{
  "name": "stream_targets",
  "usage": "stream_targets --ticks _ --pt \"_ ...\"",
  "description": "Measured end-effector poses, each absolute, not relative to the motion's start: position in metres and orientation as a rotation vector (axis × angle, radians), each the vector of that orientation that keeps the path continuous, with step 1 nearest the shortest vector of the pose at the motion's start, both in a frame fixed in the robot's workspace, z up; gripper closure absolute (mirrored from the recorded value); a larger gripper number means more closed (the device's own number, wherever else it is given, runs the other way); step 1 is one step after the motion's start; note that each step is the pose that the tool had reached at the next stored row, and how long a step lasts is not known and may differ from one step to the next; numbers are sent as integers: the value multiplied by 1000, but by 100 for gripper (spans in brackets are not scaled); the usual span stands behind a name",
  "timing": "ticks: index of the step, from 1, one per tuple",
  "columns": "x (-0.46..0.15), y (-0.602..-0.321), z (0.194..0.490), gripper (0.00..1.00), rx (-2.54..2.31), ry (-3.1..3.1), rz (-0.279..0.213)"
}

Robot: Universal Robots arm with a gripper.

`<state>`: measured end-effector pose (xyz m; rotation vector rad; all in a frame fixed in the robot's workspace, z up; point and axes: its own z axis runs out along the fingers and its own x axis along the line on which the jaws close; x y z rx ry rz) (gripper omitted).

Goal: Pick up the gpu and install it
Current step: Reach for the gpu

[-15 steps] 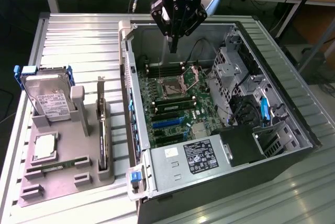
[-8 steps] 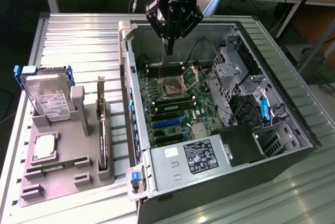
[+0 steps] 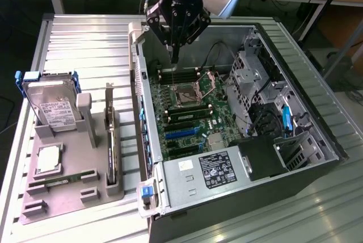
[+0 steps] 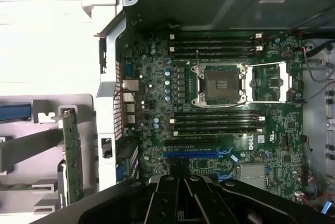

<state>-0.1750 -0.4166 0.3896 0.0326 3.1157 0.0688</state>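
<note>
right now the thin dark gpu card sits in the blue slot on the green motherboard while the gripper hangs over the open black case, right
No: the exterior view shows the thin dark gpu card standing in the grey tray beside the open case, not in the blue slot. The gripper does hang over the case.

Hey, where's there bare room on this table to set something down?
Bare ribbed table lies beyond the hard drive, and in front of the computer case at the exterior view's right. The parts tray and motherboard are crowded.
</note>
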Motion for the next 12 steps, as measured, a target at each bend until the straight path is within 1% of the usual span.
stream_targets --ticks 12 --pt "-201 -428 388 89 -14 3117 70"
